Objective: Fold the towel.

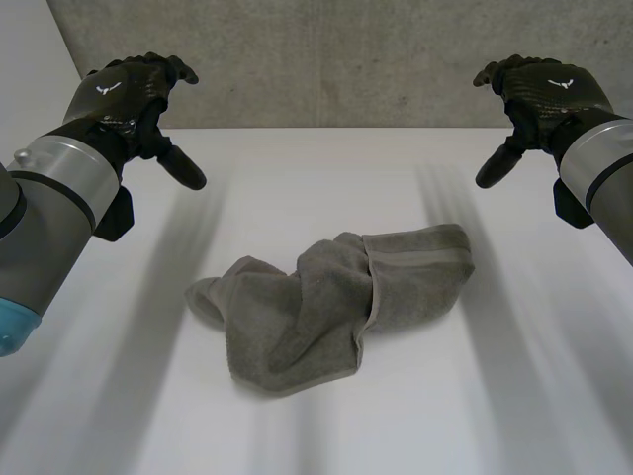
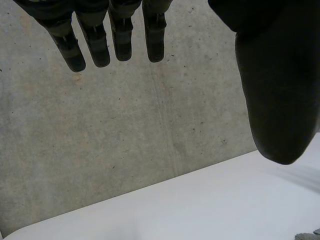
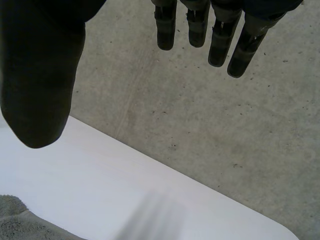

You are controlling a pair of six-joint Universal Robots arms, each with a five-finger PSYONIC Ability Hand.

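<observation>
Main risk: the towel (image 1: pixel 331 302) is a crumpled heap, not flat. The left part is bunched and lapped over the right part, and most corners are tucked out of sight. A grab into the heap would likely catch several layers and lock the wrinkles into the fold, or drag the whole lot across the desk (image 1: pixel 297 178). My read is it needs spreading first; the hemmed edge on the right part looks like the cleanest place to pick. The towel sits mid-desk, slightly near. The left hand (image 1: pixel 129 94) hangs high at far left and the right hand (image 1: pixel 539 89) at far right, both well apart from the towel. Left fingers (image 2: pixel 97 50) and right fingers (image 3: pixel 220 47) are spread loose, thumbs out, holding nothing.
</observation>
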